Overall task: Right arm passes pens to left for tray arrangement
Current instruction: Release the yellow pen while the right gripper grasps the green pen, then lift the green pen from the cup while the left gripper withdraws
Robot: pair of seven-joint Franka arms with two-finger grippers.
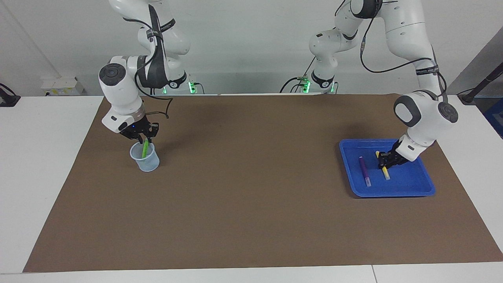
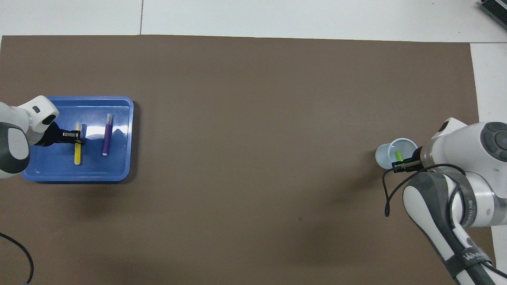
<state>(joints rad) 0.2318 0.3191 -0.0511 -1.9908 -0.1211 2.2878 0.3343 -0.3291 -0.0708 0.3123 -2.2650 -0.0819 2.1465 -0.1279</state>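
Two grippers, both down at pens. Left gripper (image 1: pixel 384 162) low inside the blue tray (image 1: pixel 408 184), set across the middle of the yellow pen (image 1: pixel 386 173), at or just above it; whether open or closed on the pen, cannot tell. Yellow pen flat on the tray floor, pale end pointing away from the robots. Purple pen (image 1: pixel 364 169) in the same tray, just beside the yellow one on the side toward the right arm's end of the table, roughly parallel and apart from it, clear of the gripper. Tray itself on the brown mat (image 1: pixel 251 204), at the left arm's end.

Right gripper (image 1: pixel 142 137) well apart from the tray at the right arm's end of the table, at the top of the green pen (image 1: pixel 145 148); closed on it or merely around it, cannot tell. Green pen leaning upright in a small pale blue translucent cup (image 1: pixel 147 162), also on the mat, well apart from the tray and a little nearer to the robots than it.
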